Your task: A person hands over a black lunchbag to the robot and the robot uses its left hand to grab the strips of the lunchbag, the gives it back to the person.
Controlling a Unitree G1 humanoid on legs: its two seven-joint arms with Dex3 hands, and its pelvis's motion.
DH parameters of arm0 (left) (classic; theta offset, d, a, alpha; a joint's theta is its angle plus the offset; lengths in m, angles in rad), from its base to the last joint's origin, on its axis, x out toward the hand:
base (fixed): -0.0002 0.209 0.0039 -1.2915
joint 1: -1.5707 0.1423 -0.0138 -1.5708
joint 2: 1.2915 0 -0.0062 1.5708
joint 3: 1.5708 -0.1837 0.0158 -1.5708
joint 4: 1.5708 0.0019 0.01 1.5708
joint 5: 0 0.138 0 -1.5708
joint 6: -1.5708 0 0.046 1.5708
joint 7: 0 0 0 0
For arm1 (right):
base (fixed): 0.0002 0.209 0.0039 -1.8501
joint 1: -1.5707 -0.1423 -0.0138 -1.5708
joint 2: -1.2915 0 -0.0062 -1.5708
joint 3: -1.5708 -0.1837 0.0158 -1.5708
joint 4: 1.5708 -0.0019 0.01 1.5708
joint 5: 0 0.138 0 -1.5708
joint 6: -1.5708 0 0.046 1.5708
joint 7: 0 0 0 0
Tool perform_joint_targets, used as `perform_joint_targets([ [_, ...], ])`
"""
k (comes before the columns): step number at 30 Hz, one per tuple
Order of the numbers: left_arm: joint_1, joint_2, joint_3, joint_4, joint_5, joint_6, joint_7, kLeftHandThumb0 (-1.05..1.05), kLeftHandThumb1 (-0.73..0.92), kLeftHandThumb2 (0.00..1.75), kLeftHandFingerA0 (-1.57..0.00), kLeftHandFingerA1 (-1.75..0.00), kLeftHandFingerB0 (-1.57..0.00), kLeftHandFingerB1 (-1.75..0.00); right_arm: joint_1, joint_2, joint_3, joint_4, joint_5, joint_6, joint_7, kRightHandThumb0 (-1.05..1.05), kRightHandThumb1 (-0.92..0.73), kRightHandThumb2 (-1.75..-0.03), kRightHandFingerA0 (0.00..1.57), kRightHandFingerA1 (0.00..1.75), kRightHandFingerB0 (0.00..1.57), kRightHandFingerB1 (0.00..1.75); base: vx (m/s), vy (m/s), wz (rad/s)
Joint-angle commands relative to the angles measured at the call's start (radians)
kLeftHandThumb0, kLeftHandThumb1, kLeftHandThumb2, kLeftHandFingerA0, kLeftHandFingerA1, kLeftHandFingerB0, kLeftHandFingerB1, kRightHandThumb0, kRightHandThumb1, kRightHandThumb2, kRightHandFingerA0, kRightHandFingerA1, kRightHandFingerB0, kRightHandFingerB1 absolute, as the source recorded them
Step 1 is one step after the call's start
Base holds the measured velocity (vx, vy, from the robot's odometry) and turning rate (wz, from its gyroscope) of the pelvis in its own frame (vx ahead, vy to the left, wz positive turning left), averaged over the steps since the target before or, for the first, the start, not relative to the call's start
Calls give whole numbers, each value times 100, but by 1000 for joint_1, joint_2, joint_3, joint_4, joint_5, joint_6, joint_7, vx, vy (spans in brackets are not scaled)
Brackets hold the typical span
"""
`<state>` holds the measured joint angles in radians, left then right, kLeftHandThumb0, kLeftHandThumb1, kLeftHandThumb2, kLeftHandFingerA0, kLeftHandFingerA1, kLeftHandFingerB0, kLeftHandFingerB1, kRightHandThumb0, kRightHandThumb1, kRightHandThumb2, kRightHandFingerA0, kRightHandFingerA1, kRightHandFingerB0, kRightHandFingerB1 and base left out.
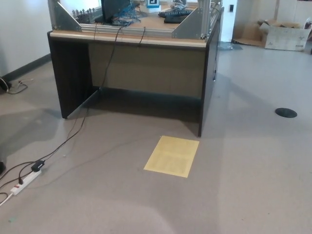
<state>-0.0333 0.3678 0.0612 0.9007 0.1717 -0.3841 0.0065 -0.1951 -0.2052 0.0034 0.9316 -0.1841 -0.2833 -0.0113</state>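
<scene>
No lunchbag, no person and neither robot hand are showing in the head view, so you are waiting for the handover.

With both hands out of the picture, you cannot tell whether either is open or closed, and places cannot be given relative to them. Going left to right: a power strip [25,181] is lying on the floor [243,185] at the left edge with a cable [73,134] trailing up toward the dark desk [146,68]; a yellow sheet [172,156] is lying just in front of the desk's right leg; a black floor disc [285,112] and a cardboard box [286,36] are sitting well apart at the right. When the bag arrives, you are probably best bringing the left hand up open and hooking the straps from below. The open floor in front is giving you room; keep clear of the desk edge and the cable.
</scene>
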Motion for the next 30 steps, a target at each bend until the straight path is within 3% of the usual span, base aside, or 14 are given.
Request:
perform_joint_targets([
  [1,-11,63,35,22,-34,-300,-11,-66,41,72,-10,-29,-10,-13,-32,-47,-22,42,10,-227,-32,-49,-61,-58,55,45,39,34,0,0,0],
  [9,-21,80,65,-120,-72,-318,-45,-60,39,75,-7,-41,-2,-22,-40,-43,-15,65,-3,-256,-44,-51,-62,-58,55,45,39,34,0,0,0],
  [12,-34,88,83,-296,-113,-312,-83,-58,37,71,-7,-26,-7,-18,-47,-42,-16,82,0,-264,-43,-51,-61,-58,56,45,39,34,0,0,0],
  [16,-47,101,86,-454,-94,-289,-80,-56,36,70,-8,-29,-7,-19,-46,-41,-24,98,13,-284,-38,-50,-60,-58,56,45,40,34,0,0,0],
  [18,-43,96,92,-589,-103,-216,-86,-57,38,70,-6,-36,-5,-22,-42,-42,-24,101,12,-286,-34,-51,-60,-58,55,45,40,34,0,0,0],
  [20,-96,102,88,-704,-130,-146,-115,-58,38,71,-8,-24,-8,-17,-64,-46,-26,106,10,-282,-37,-50,-60,-58,56,45,40,34,0,0,0],
  [30,-285,109,45,-1034,-96,74,-169,-63,42,72,-11,-25,-11,-18,-47,-47,-22,115,10,-296,-27,-50,-61,-58,52,44,38,34,0,0,0],
])
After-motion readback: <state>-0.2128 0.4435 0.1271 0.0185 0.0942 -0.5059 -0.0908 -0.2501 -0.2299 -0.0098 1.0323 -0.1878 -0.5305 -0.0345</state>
